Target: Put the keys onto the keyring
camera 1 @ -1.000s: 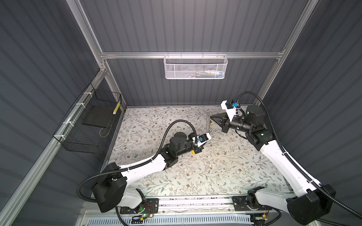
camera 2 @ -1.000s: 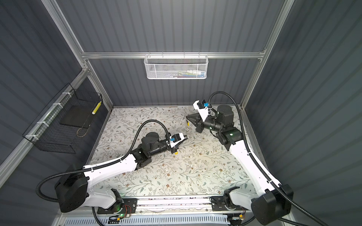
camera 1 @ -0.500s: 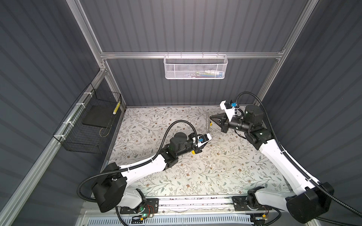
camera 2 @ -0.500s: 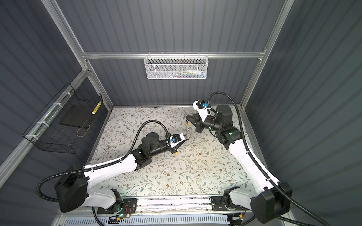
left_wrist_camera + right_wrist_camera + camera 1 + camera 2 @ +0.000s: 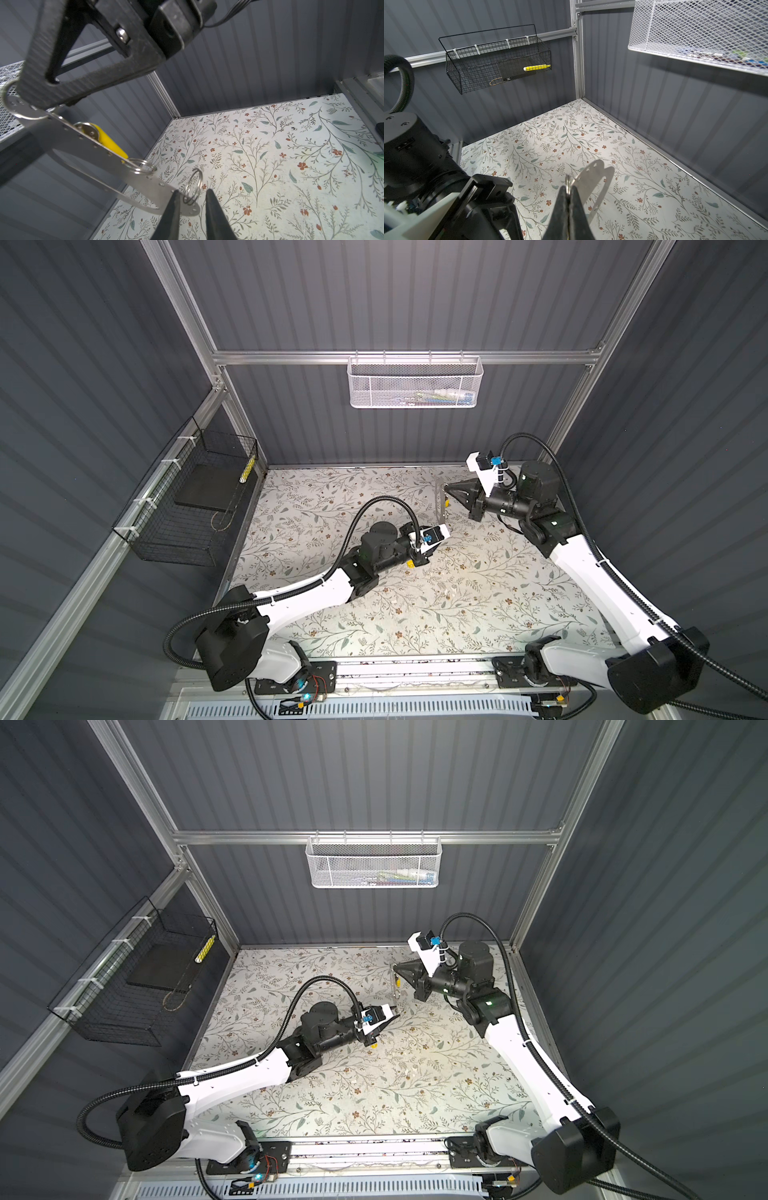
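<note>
Keyring (image 5: 104, 154) hangs in the air over the desk (image 5: 415, 614). Its upper end is pinched in the pressed-together right gripper (image 5: 568, 195), and its long axis slants down to the left gripper (image 5: 192, 190), the nearer one. That gripper's fingers stand slightly spread around a wire ring (image 5: 196, 170) at the free end. Counted: one loop, one yellow key (image 5: 108, 141) on it, at least three wire rings. A second tag is hidden.

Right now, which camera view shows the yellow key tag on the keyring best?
The left wrist view: the yellow key tag appears close up, lying against the keyring. In both top views the tag is only a yellow speck. The right wrist view shows the keyring's end but not the tag.
</note>
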